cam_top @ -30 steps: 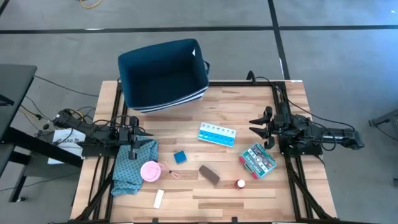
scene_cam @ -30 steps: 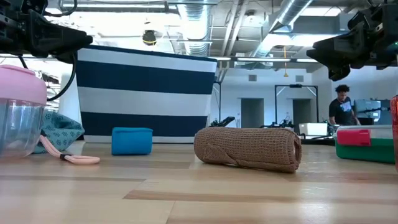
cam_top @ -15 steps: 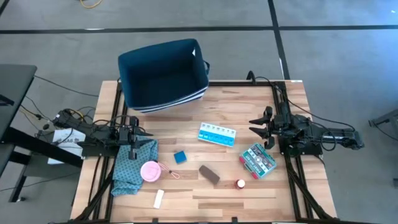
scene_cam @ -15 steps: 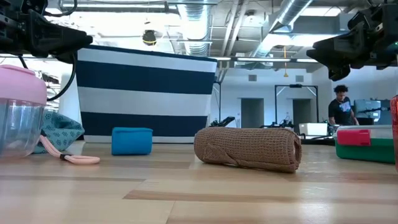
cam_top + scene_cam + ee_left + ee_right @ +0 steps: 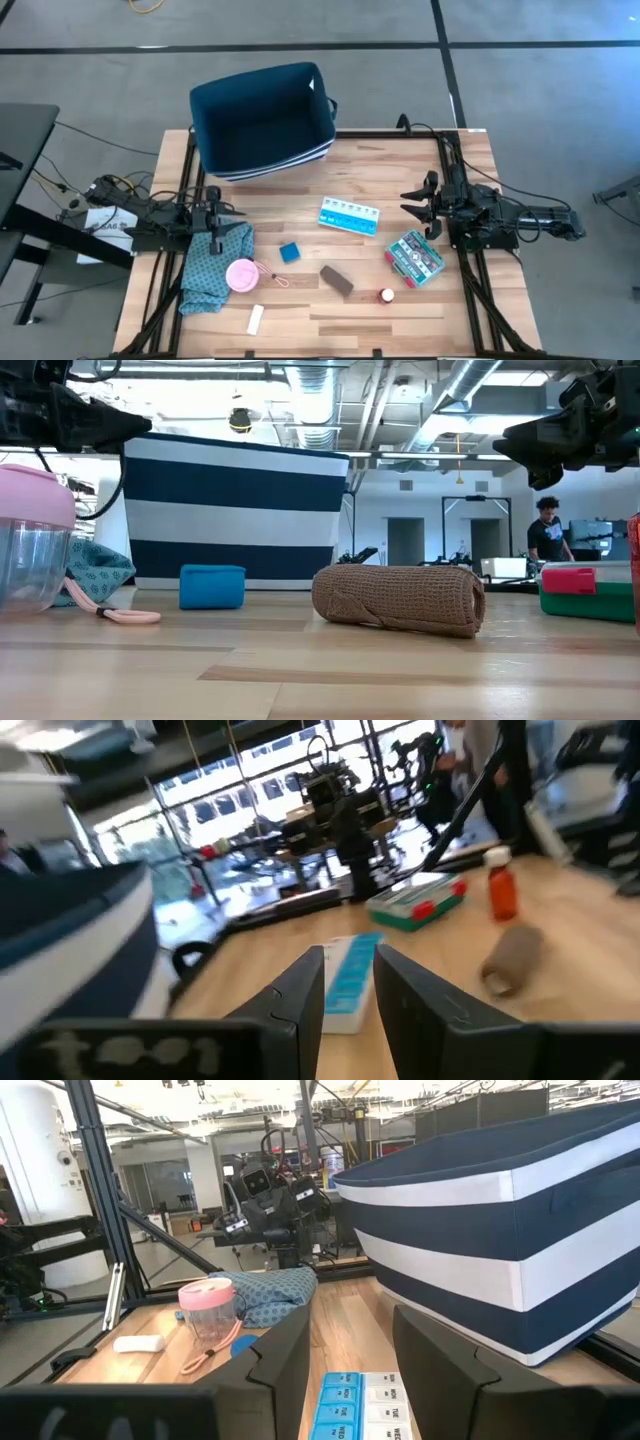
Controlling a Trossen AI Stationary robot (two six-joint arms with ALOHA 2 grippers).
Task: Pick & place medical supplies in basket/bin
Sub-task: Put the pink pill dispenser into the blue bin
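Note:
My left gripper [image 5: 232, 214] hovers open over the far corner of the teal patterned cloth [image 5: 212, 265], at the table's left. My right gripper [image 5: 408, 201] waits open at the right, just beyond the teal-red-white box [image 5: 415, 257]. Lying flat on the table are the light blue pill organiser [image 5: 350, 216], the blue square [image 5: 290, 252], the brown roll [image 5: 336, 281] and the white stick; the red-white capped bottle [image 5: 386, 295] stands upright. The pink-lidded round container [image 5: 241, 274] stands beside the cloth. The navy bin [image 5: 263, 120] sits at the far edge, open side up.
The bin overhangs the table's far edge. Black frame rails [image 5: 455, 160] run along both sides of the table. A pink cord loop [image 5: 272, 276] trails from the pink container. A person [image 5: 548, 528] stands in the room beyond the table.
My left gripper has turned about its wrist above the cloth's far corner and shifted a little. All the supplies and the bin lie as before.

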